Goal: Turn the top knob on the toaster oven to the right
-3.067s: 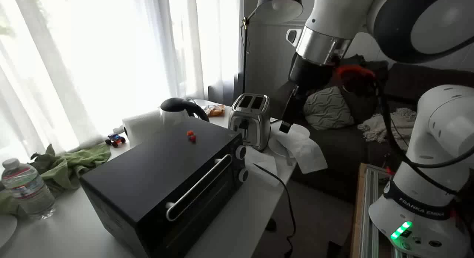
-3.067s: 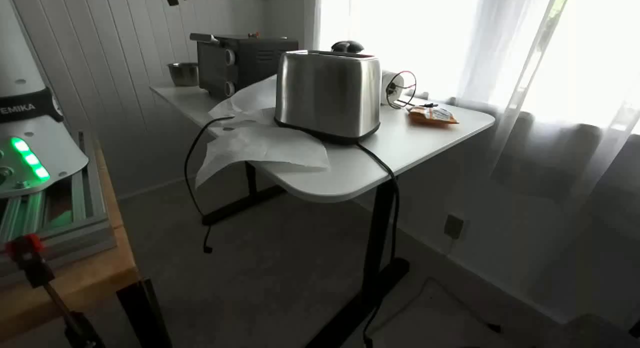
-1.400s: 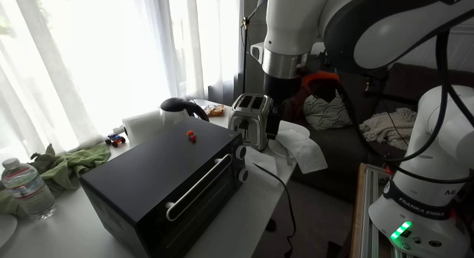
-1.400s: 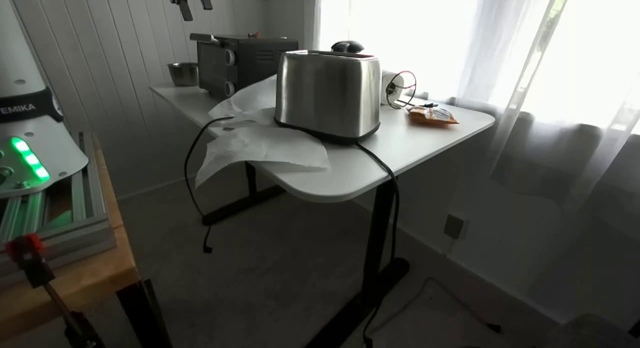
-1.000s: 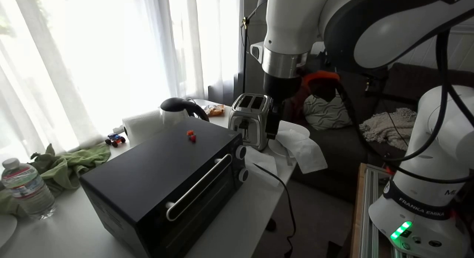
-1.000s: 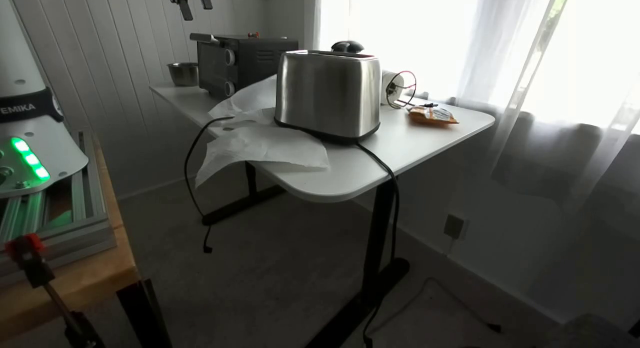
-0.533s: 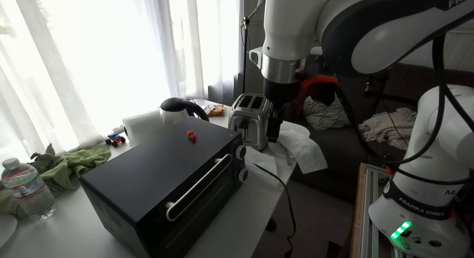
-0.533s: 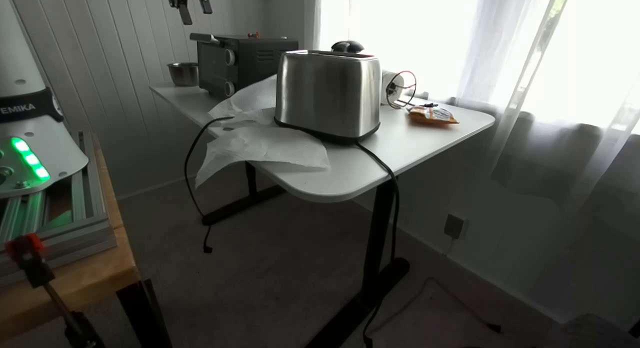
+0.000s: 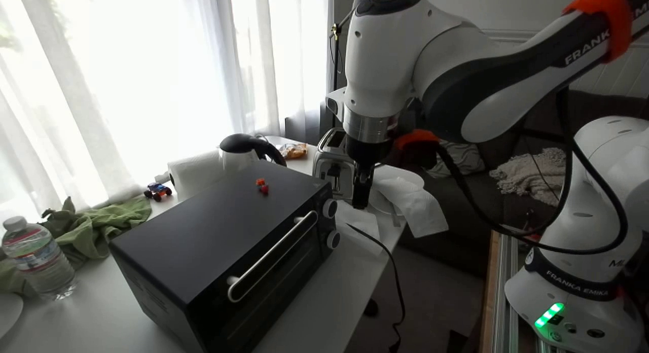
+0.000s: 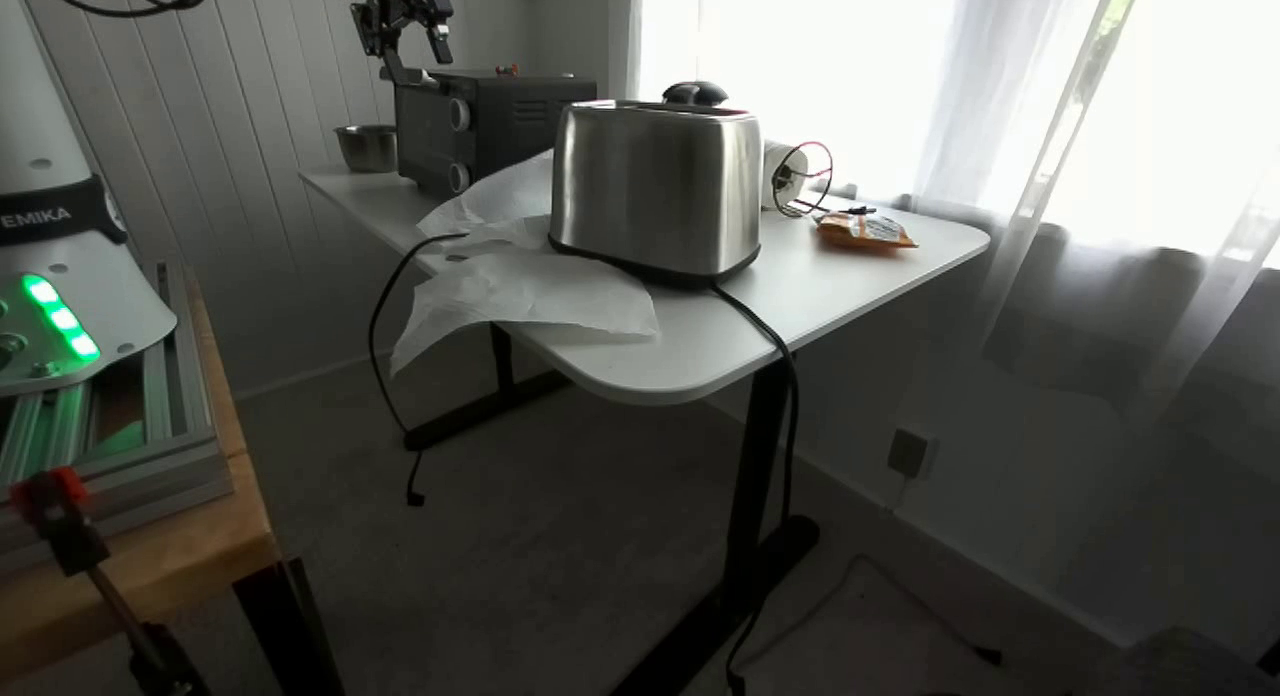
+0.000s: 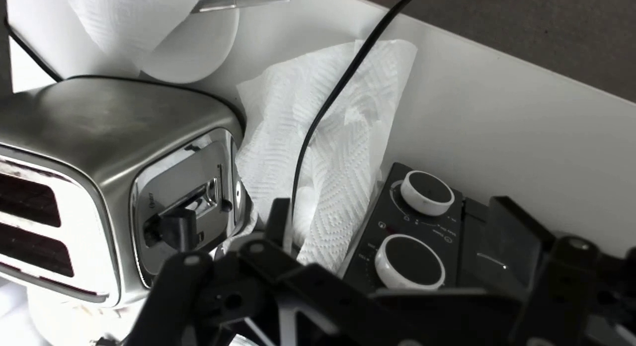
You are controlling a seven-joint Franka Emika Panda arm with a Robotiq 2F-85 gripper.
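Foreground of the wrist view: the black two-fingered hand [image 11: 390,204] points downward, its fingers spread wide, with nothing held between them. Beyond it, on the dark control panel [image 11: 420,225], sit the round white-rimmed top knob [image 11: 411,261] and a similar lower knob [image 11: 427,193], both part of the large black rectangular metal toaster oven [image 9: 218,231] on the white counter [image 9: 334,297]. The present step appears to be the approach, the top knob not yet gripped; the exact gap between hand and oven is hard to judge from these angles. The next move calls for bringing the fingers level with the top knob, straddling its rim, closing gently and rotating clockwise as one faces the panel. Farther along the counter, a rumpled white paper towel [image 11: 348,157], crossed by a thin black cord [image 11: 330,100], lies between the oven and a brushed-steel two-slot toaster [image 10: 655,191]; past the toaster, in both exterior views, rests a crumpled orange-and-white packet [image 10: 865,230]. Background: sheer white curtains [image 9: 218,64], strongly backlit, and a dark sofa [image 9: 454,203] beyond the counter's edge
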